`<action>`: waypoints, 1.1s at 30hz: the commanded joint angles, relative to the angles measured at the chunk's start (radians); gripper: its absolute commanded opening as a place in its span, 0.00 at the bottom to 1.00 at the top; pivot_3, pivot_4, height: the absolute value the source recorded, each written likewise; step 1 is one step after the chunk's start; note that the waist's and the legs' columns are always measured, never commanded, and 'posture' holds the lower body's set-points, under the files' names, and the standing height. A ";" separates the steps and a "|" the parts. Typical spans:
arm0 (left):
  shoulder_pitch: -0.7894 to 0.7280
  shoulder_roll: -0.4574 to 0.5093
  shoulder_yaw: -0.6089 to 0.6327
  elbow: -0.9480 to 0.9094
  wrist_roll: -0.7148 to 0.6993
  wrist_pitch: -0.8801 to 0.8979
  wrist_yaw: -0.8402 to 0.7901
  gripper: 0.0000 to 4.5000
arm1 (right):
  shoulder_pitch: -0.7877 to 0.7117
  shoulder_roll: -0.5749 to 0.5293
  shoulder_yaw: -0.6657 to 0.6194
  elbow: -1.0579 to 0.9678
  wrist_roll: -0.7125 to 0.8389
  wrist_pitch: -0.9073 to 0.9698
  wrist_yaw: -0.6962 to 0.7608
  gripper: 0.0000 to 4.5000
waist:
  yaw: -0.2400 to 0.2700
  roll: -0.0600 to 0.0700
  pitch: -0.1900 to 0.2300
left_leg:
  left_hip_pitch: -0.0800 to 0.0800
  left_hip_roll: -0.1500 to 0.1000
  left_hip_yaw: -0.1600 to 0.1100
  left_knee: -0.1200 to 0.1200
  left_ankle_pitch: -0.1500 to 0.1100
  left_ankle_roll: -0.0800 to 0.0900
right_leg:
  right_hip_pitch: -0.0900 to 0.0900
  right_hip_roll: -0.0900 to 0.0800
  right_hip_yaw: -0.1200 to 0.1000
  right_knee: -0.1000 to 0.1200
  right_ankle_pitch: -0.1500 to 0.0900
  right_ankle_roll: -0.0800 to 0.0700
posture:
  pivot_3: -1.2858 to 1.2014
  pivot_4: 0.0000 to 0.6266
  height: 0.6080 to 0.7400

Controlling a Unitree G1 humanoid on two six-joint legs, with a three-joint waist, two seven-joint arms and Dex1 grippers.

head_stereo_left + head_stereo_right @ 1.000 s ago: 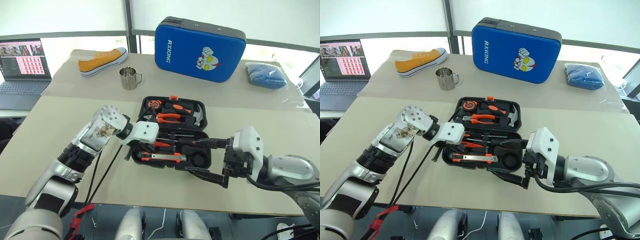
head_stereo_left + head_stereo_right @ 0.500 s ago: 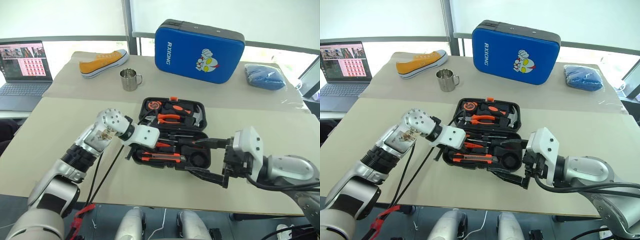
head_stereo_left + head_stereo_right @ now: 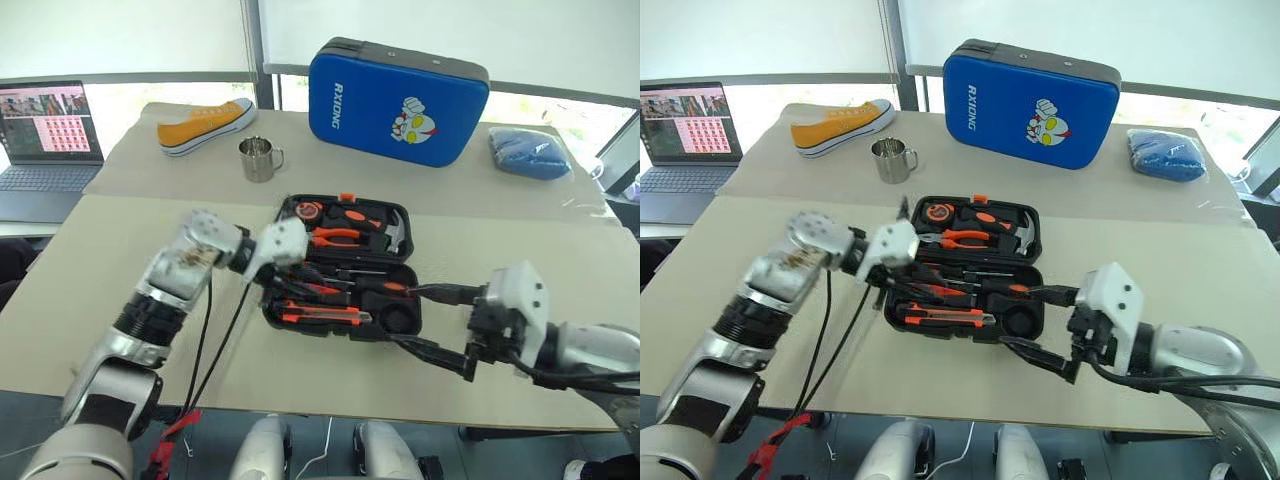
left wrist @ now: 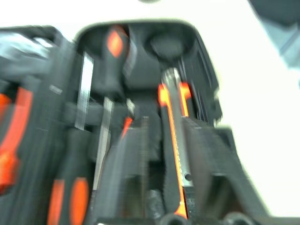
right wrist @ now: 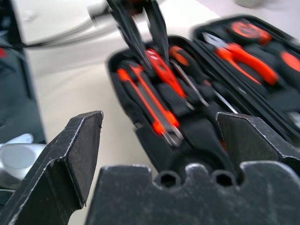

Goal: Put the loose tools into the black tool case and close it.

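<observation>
Black plastic is what the tool case is made of, and it is lying wide open on the table, with the lid half on the far side. From the head view, the left gripper is hanging over the left end of the near half. Its fingers look a little apart, but I cannot tell how far, and I cannot see anything in them. The right gripper is waiting at the near right corner of the case with its fingers spread wide and nothing in them.

From the left wrist view, the utility knife is lying in its slot, right under this gripper. A screwdriver is lying beside it.

From the right wrist view, the wide fingers are pointing at the near half of the case, close to it but not touching. The left gripper's thin fingers are poking down over the knife and screwdrivers.

I think the tools are not all tucked in yet. To do this step well, the left gripper should be lifting clear first. Once everything is in, the lid should be folding down slowly, with no handle sticking up, until the orange latch is clicking.
</observation>
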 commanded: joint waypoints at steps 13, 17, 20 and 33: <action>0.075 0.099 0.206 -0.278 -0.355 0.285 0.079 1.00 | 0.224 -0.108 -0.240 0.336 -0.236 -0.119 0.304 1.00 | -0.010 0.001 0.000 | 0.005 0.000 0.001 -0.002 0.000 0.000 | 0.004 0.000 0.001 -0.002 0.000 0.000 | 0.52 0.24 0.99; 0.093 0.122 0.177 -0.316 -0.332 0.252 0.082 1.00 | 0.044 -0.131 -0.025 0.403 -0.304 -0.114 0.265 1.00 | -0.020 0.001 0.000 | 0.005 0.000 0.001 -0.002 0.000 0.000 | 0.003 0.000 0.002 -0.002 0.000 0.000 | 0.52 0.24 0.99; 0.109 0.129 0.154 -0.320 -0.272 0.180 0.103 1.00 | -0.038 -0.123 0.079 0.446 -0.353 -0.118 0.256 1.00 | -0.021 0.001 0.000 | 0.004 0.000 0.001 -0.003 0.000 0.000 | 0.003 0.000 0.002 -0.002 0.000 0.000 | 0.52 0.24 0.99; 0.106 0.162 0.156 -0.354 -0.296 0.194 0.146 1.00 | -0.198 -0.048 0.274 0.640 -0.493 -0.156 0.204 0.32 | -0.014 0.001 0.000 | 0.003 0.000 0.001 -0.002 0.000 0.000 | 0.003 0.000 0.001 -0.003 0.000 0.000 | 0.52 0.24 0.99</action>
